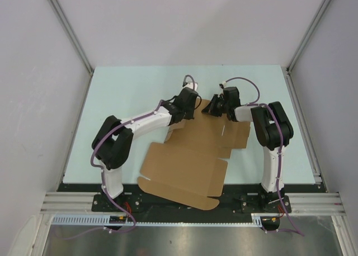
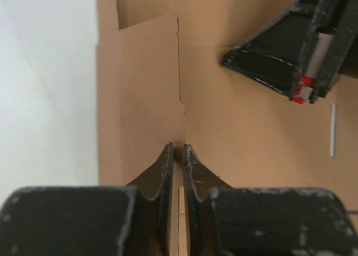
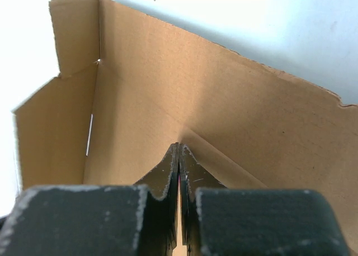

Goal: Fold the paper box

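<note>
The paper box [image 1: 184,166] lay on the pale green table [image 1: 117,99], mostly as an open, flat sheet. It reached from the near edge, between the two arm bases, towards the middle of the table. Its far end was partly raised. The left hand [image 2: 177,151] and the right hand [image 3: 179,147] were both at that end, near each other but apart.

The left hand's fingers stood almost together, clamped on a thin edge of cardboard that ran upright between them. In its wrist view a flap with a ragged cut edge stretched away from the fingertips over the flat panel, with bare table to the left. A narrow slot [image 2: 333,130] showed in the panel at the right.

The right hand's fingers were pressed together. Their tips sat at a crease where a raised wall of the box met the panel below. A short side flap stood up to the left of it, beside another slot [image 3: 89,136].
</note>
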`<act>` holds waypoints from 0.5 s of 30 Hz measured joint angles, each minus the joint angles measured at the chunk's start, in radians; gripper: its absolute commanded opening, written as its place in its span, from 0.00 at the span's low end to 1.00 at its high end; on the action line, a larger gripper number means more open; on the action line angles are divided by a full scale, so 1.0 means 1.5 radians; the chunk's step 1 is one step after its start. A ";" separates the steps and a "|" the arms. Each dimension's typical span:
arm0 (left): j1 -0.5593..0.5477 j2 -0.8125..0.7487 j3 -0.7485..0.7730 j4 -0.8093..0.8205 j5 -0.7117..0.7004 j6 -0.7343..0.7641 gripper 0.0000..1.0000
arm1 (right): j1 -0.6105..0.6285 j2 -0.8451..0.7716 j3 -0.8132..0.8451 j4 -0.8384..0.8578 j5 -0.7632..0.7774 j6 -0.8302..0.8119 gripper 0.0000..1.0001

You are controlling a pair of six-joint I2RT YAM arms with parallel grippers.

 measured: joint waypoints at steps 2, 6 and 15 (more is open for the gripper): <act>0.000 0.008 0.000 0.007 0.021 -0.004 0.22 | 0.000 0.000 0.000 0.000 0.000 0.000 0.00; -0.005 0.021 0.000 0.023 0.074 -0.018 0.24 | 0.000 0.000 0.000 0.000 0.000 0.000 0.00; -0.007 -0.014 -0.004 0.035 0.072 -0.019 0.66 | -0.001 0.000 0.000 0.000 0.000 0.000 0.00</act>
